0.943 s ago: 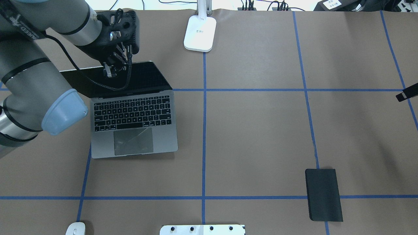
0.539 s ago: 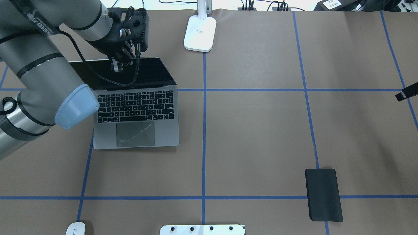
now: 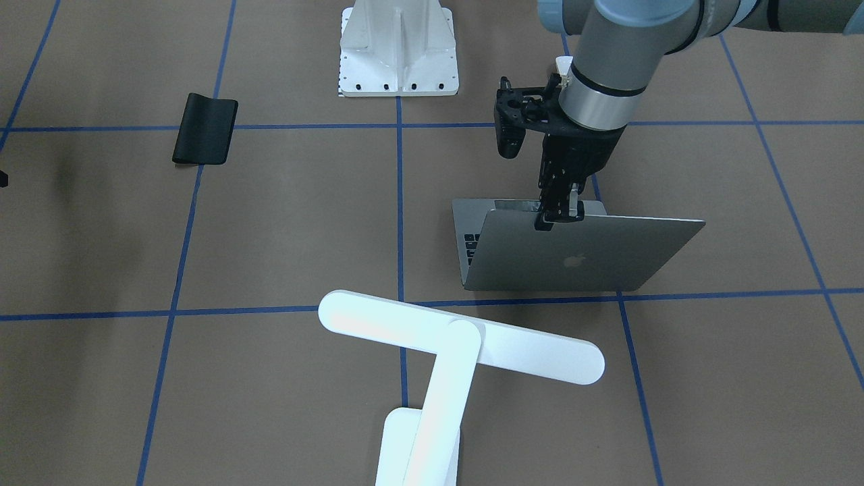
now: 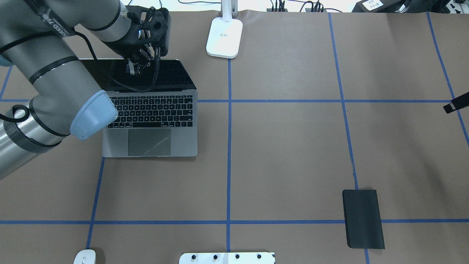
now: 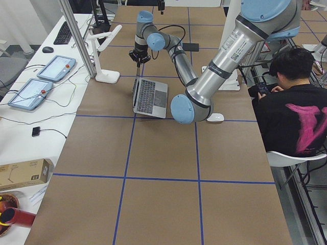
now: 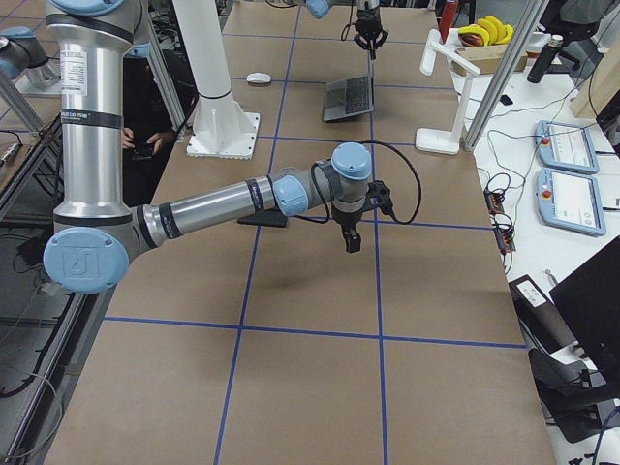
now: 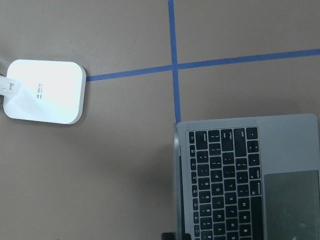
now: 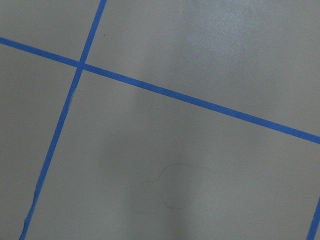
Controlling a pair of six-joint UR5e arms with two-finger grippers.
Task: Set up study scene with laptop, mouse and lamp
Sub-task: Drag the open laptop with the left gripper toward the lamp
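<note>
The laptop [image 4: 150,124] stands open on the brown table, keyboard toward the robot, its apple-logo lid [image 3: 580,260] leaning back. My left gripper [image 4: 133,69] is shut on the top edge of that lid, also seen from the front [image 3: 557,214]. The lamp is not lit: its base [image 4: 224,36] is just right of the laptop at the far edge, and its bar head [image 3: 459,337] hangs above. The mouse [image 4: 85,256] lies at the near left edge. My right gripper [image 6: 351,237] hovers over bare table far to the right; I cannot tell whether it is open or shut.
A flat black pad [image 4: 362,218] lies near right. The white flanged pedestal [image 4: 227,257] sits at the near middle edge. Blue tape lines grid the table. A person [image 5: 294,102] sits beside the robot's base. Tablets [image 5: 56,66] lie on a side table beyond the lamp.
My left gripper has pulled the laptop by its lid away from the robot toward the far edge, and the laptop has turned square with the tape lines. The right arm has not moved.
</note>
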